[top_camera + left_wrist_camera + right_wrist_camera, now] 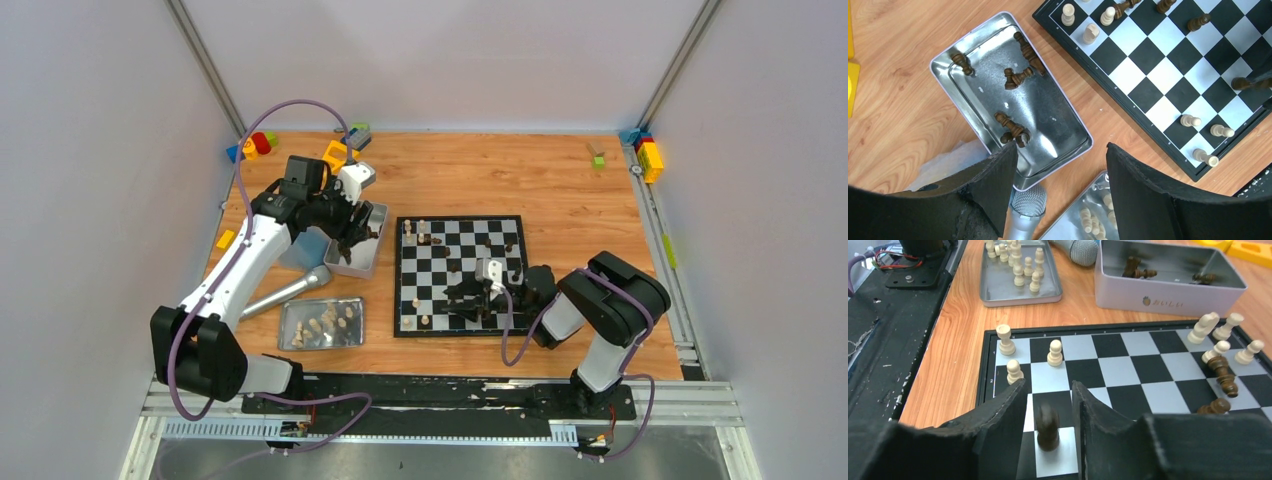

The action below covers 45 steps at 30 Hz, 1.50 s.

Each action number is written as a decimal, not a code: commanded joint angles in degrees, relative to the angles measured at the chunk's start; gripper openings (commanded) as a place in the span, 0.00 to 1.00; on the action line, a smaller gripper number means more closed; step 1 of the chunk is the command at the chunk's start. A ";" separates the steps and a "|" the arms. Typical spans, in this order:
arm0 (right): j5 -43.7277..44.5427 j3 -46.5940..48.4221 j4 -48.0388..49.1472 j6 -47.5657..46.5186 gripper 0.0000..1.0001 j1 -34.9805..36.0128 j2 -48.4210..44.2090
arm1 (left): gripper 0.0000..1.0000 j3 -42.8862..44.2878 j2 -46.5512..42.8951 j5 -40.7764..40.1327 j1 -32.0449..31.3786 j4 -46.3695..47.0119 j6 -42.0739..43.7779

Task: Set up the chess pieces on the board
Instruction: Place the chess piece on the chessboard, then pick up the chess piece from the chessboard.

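The board [470,240] lies in the middle of the wooden table. A few cream chess pieces [1054,352] stand at its near-left corner and more at the far end [1091,32]. Some dark ones [1223,372] lie tipped over. My right gripper [1049,390] is low over the board and open. A dark pawn [1047,427] stands upright on a white square between its fingers, with a gap on each side. My left gripper [1061,150] hangs open and empty above the near end of a metal tin [1058,115] that holds several dark pieces [1018,76].
A shallow metal tray [321,323] with several cream pieces sits left of the board. A silver microphone [1026,205] lies between the tray and the tin, beside a clear plastic bag [300,250]. Toy blocks sit at the back left [255,145] and back right [648,155].
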 commanded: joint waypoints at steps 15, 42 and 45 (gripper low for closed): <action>-4.84 24.81 -70.63 -12.82 0.65 -3.44 -20.52 | 0.74 -0.49 -3.74 2.46 0.46 0.57 0.77; 24.04 49.38 -119.33 -28.08 0.62 10.59 -9.03 | 0.75 0.18 -8.36 1.16 0.45 -1.17 1.22; 25.94 49.63 -119.30 -27.76 0.57 11.27 -7.47 | 0.75 0.34 -8.36 1.40 0.47 -1.03 1.09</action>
